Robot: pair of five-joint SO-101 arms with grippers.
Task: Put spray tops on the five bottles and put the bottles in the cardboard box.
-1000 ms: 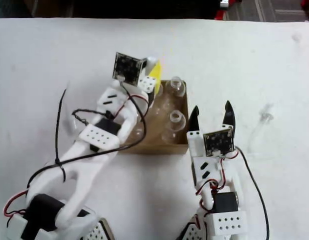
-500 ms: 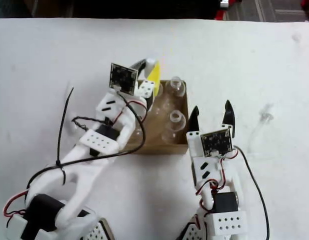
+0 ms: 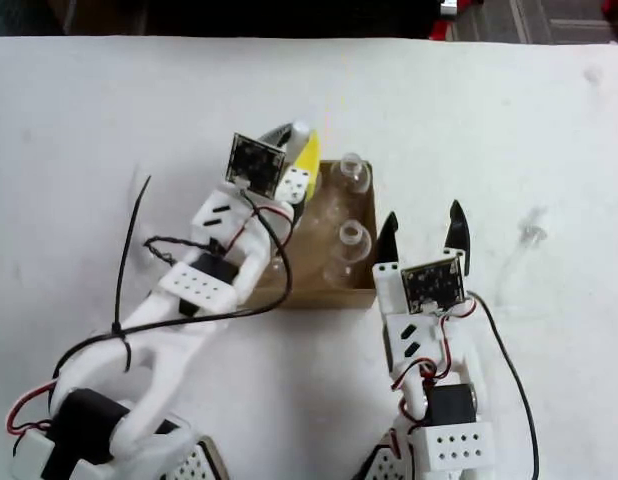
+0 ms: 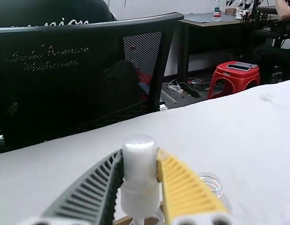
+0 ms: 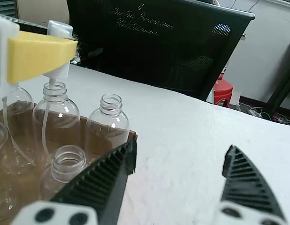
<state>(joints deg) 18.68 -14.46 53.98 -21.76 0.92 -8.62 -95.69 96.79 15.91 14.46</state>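
My left gripper [image 3: 297, 140] [image 4: 139, 157], with one grey and one yellow finger, is shut on a white spray top [image 4: 138, 180] [image 5: 58, 31] above the far left of the cardboard box [image 3: 329, 291] [image 5: 131, 136]. In the right wrist view the spray top's thin tube hangs down into the neck of a clear bottle [image 5: 55, 112]. Other open-necked clear bottles [image 3: 354, 172] [image 3: 352, 240] [image 5: 107, 123] [image 5: 67, 164] stand in the box. My right gripper [image 3: 421, 235] [image 5: 178, 178], with black fingers, is open just right of the box and holds nothing.
The box sits mid-table on a white cloth, and my left arm covers its left half in the high view. Something small and clear [image 3: 529, 235] lies on the cloth to the right. A black mesh chair [image 4: 79, 70] stands beyond the table's far edge.
My left gripper has shifted a little over the box's far left corner, still holding the spray top. The right arm has not moved.
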